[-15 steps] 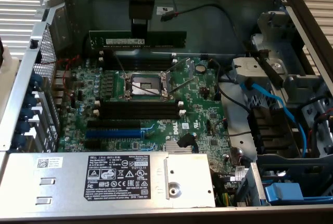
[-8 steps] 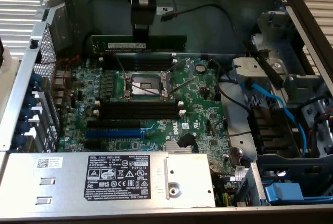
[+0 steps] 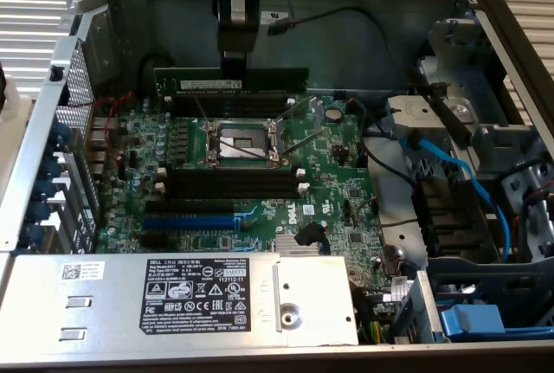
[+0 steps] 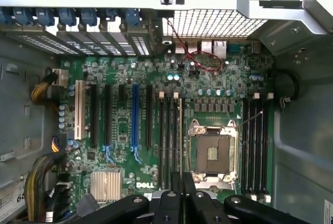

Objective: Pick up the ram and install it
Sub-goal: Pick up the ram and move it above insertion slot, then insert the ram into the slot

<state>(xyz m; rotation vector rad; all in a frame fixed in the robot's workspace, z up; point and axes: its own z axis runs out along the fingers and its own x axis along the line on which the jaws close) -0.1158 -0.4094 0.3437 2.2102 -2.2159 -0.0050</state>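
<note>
Inside the open computer case, the gripper is clenched on the middle of the ram. The ram stands on edge at the far side, its long axis running left-right, parallel to the black slots just below it.

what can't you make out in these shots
- Exterior view: the label on the ram is too small to read.
- Exterior view: whether the ram's lower edge sits in a memory slot is too fine to tell.
- Wrist view: the ram is edge-on, so its faces are hidden.
- Exterior view: the upper part of the claw is cut off by the top edge.
</note>
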